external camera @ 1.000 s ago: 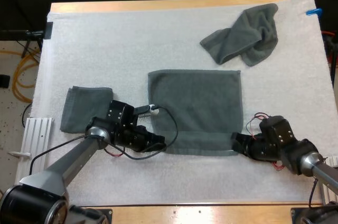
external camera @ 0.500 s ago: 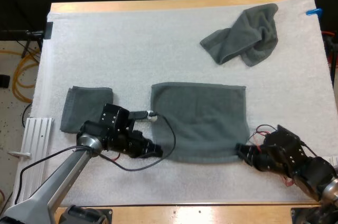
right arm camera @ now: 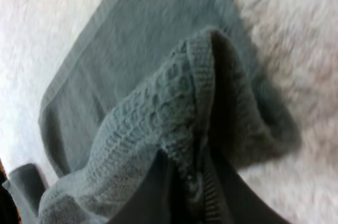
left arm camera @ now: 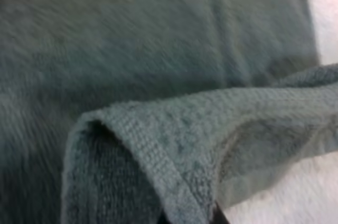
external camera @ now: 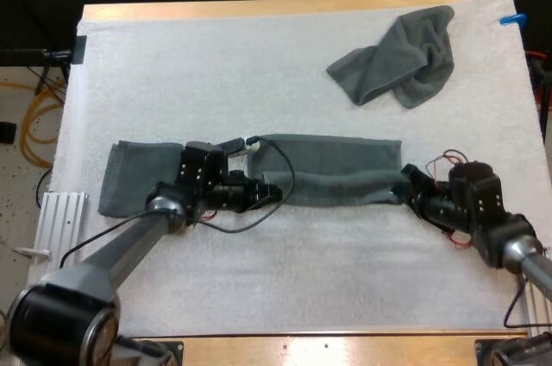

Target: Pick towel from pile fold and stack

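While L gripper (external camera: 272, 193) pinches towel (external camera: 345, 178) edge, R gripper (external camera: 404, 188) clamps other corner.

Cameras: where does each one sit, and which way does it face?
High view: behind the arms, looking forward and down over the mat; both arms show, with the left hand and right hand at opposite ends of the towel.
Left wrist view: on the left arm, facing the raised towel edge; a sliver of its own hand shows.
Right wrist view: on the right arm, looking along its fingers at the pinched towel corner.
Shared: all three show that towel.
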